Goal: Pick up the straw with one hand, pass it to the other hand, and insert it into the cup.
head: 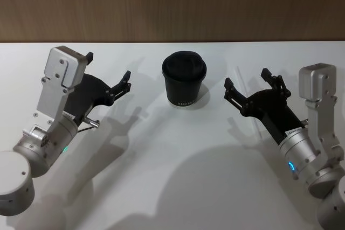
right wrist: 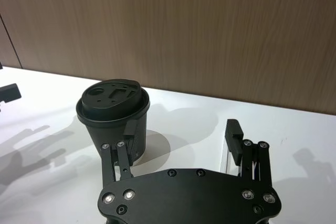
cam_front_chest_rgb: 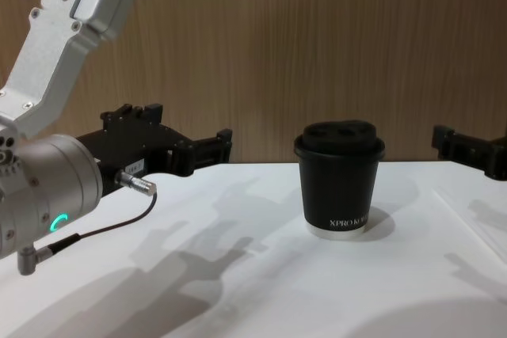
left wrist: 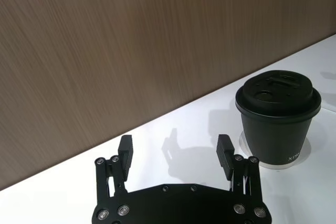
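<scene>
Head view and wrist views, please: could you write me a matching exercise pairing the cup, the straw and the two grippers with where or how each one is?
Things:
1. cup
2. straw
3. left gripper
4. right gripper

States:
A. jaws open, on the cup's right, above the straw
B. upright, lid on, between the grippers
C. jaws open, on the cup's left
D. lying flat on the white table

Pairs: 1-B, 2-D, 3-C, 4-A

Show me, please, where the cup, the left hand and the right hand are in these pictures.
cup (head: 184,91), head view, on its black side wall.
left hand (left wrist: 175,142), left wrist view, midway between its open fingertips.
right hand (right wrist: 184,128), right wrist view, midway between its open fingertips.
</scene>
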You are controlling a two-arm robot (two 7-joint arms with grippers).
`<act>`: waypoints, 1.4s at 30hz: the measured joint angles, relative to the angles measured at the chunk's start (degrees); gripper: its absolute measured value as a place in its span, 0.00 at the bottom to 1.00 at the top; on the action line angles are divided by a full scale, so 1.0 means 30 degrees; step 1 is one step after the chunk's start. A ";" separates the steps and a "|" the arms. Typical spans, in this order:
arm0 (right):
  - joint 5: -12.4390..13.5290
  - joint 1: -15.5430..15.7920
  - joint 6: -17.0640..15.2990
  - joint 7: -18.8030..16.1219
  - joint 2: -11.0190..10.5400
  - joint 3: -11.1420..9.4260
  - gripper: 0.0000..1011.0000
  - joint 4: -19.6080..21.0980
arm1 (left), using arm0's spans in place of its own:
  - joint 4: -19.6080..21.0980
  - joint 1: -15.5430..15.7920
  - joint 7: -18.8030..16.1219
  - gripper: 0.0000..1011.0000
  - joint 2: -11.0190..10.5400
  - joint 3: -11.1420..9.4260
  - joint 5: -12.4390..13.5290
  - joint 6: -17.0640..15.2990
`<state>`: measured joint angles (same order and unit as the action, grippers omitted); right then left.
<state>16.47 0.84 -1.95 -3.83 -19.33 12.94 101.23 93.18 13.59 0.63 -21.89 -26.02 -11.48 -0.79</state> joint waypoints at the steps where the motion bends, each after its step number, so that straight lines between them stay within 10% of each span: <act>1: 0.0000 0.0000 0.0001 0.0000 0.0000 0.0000 0.99 0.0001 | -0.0001 -0.0001 0.0000 0.99 0.0000 0.0000 0.0001 -0.0001; 42: -0.0004 -0.0001 -0.0006 0.0000 0.0002 0.0000 0.99 0.0000 | 0.0000 0.0000 0.0000 0.99 0.0000 0.0000 0.0000 -0.0001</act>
<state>16.46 0.84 -1.97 -3.83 -19.33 12.94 101.23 93.18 13.59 0.63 -21.89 -26.02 -11.48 -0.80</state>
